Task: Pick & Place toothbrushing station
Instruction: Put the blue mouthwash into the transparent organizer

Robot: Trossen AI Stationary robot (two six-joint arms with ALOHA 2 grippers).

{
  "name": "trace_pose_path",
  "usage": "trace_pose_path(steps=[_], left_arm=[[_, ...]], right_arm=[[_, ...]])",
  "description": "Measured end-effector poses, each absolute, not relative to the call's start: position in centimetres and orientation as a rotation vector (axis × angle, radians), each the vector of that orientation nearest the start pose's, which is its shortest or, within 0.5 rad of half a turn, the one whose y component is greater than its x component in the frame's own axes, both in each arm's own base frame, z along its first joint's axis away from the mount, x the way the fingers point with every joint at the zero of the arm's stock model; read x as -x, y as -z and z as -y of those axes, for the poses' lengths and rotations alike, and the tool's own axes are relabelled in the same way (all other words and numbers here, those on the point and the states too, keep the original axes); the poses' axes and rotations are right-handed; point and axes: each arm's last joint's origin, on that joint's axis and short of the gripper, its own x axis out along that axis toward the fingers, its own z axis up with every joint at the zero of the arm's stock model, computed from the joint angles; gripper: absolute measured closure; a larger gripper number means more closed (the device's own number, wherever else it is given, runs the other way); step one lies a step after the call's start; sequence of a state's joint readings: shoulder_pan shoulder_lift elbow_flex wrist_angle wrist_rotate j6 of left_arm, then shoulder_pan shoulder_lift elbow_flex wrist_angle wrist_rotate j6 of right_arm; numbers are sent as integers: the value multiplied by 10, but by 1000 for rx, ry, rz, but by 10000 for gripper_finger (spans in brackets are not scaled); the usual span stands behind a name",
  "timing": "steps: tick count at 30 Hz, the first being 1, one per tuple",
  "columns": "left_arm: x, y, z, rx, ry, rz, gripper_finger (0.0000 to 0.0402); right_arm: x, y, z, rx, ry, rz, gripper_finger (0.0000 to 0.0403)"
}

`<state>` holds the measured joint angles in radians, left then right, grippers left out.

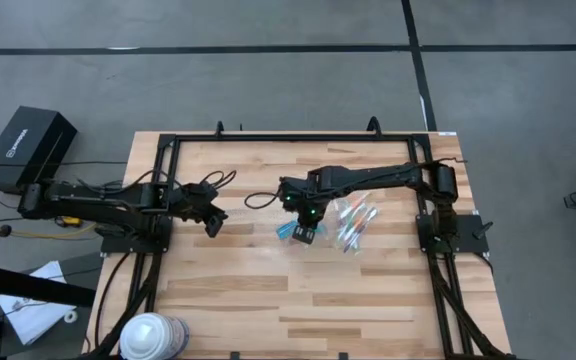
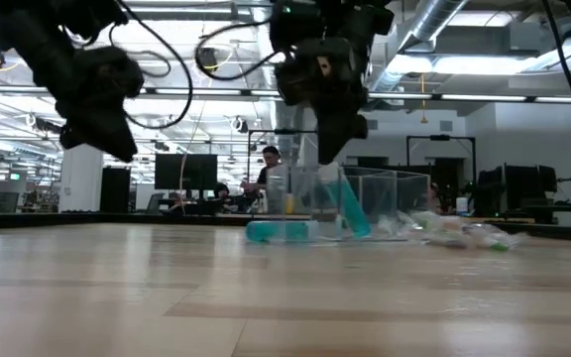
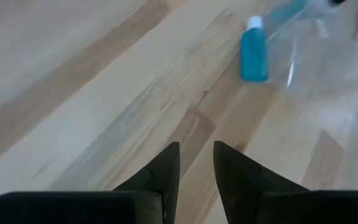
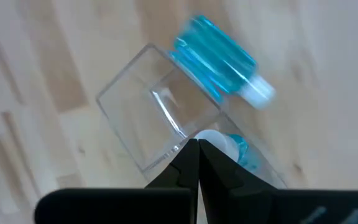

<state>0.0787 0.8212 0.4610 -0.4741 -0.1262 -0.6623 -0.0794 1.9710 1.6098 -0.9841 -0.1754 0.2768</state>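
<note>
While the clear cup stands near the middle of the wooden table, a blue tube with a white end lies flat on the boards just beside it, toward the cup's nine o'clock in the overhead view. A second teal piece leans tilted inside the cup, and I cannot tell exactly what it is. The right gripper hangs directly over the cup, its fingers pressed together at the tips; something pale and blue shows just past them, but whether it is pinched there cannot be made out. At about three o'clock from the cup a loose scatter of thin pastel toothbrushes lies on the table, close by but apart from it. The left gripper hovers above bare wood well off at the cup's nine o'clock, its fingers parted by a narrow gap and holding nothing. A white-and-blue tub sits at the table's seven o'clock corner.
</note>
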Motion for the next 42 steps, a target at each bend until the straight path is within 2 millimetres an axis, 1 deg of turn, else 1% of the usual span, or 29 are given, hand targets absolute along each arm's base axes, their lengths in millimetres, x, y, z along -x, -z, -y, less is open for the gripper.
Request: trace_pose_path(steps=[5, 6, 10, 12, 20, 23, 26, 28, 30, 33, 36, 38, 42], left_arm=[[-146, -186, -15, 654, -473, -725, 309], [-145, -188, -15, 655, -470, -714, 309], [-143, -196, -15, 663, -449, -636, 309], [-141, -201, -15, 668, -433, -590, 309], [-141, -206, -15, 669, -414, -529, 309], [-148, -217, -15, 650, -333, -425, 309], [-156, -222, -14, 621, -284, -388, 309], [-163, -222, -15, 593, -276, -428, 307], [-173, -222, -15, 559, -248, -474, 303], [-194, -223, -15, 508, -200, -546, 296], [-219, -228, -16, 454, -139, -576, 291], [-238, -235, -17, 414, -109, -566, 290], [-265, -240, -20, 355, -98, -575, 289]], right_arm=[[-377, -231, 40, -382, 177, -1426, 403], [-373, -234, 42, -374, 187, -1449, 403], [-364, -247, 48, -377, 203, -1437, 403], [-362, -256, 52, -381, 211, -1385, 403], [-346, -283, 70, -414, 282, -1290, 403], [-342, -300, 73, -431, 293, -1178, 403], [-341, -321, 73, -448, 294, -1020, 403], [-338, -333, 71, -476, 310, -947, 403], [-333, -345, 65, -486, 351, -883, 403], [-327, -363, 52, -520, 358, -787, 403], [-324, -372, 39, -553, 356, -731, 403], [-322, -373, 31, -560, 374, -729, 403], [-319, -375, 19, -562, 390, -728, 403]])
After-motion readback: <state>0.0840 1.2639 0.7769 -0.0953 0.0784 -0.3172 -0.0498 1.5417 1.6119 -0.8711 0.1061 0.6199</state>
